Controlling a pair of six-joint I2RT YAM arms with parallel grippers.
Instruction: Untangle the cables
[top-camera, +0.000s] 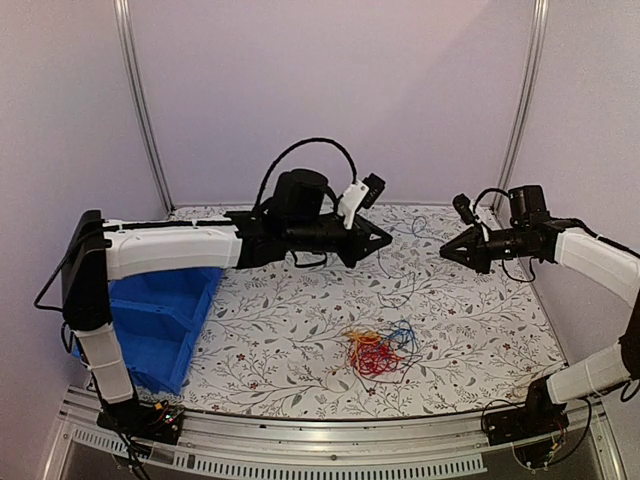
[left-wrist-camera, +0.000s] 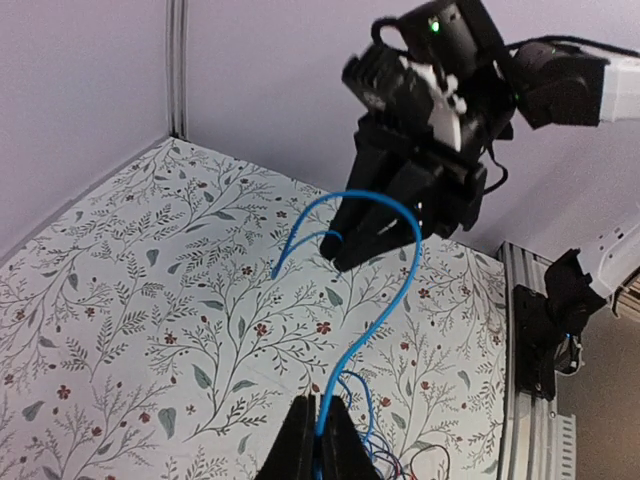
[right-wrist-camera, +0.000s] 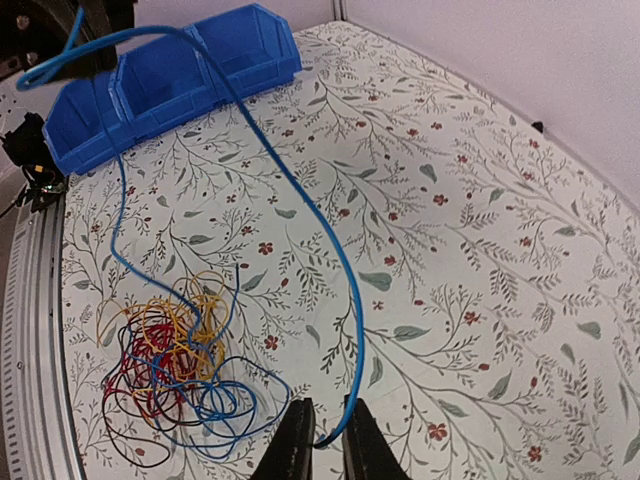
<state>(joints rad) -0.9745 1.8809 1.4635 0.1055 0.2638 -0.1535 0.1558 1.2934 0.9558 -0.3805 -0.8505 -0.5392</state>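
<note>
The cables lie as a red, yellow and blue clump (top-camera: 378, 350) on the flowered table, also seen in the right wrist view (right-wrist-camera: 165, 350). One long blue cable (left-wrist-camera: 385, 310) hangs free of it. My left gripper (left-wrist-camera: 320, 405) is shut on this blue cable and held high over the table (top-camera: 385, 238). The strand arcs on across to my right gripper (top-camera: 445, 250), which faces the left one from a short way off. In the right wrist view the blue cable (right-wrist-camera: 340, 270) ends in the narrow gap of my right gripper (right-wrist-camera: 327, 410), whose jaws stand slightly apart, wider than the wire.
A blue divided bin (top-camera: 160, 310) sits at the table's left side, under the left arm, and shows too in the right wrist view (right-wrist-camera: 170, 75). White walls and metal posts close the back and sides. A metal rail (top-camera: 330, 445) runs along the near edge.
</note>
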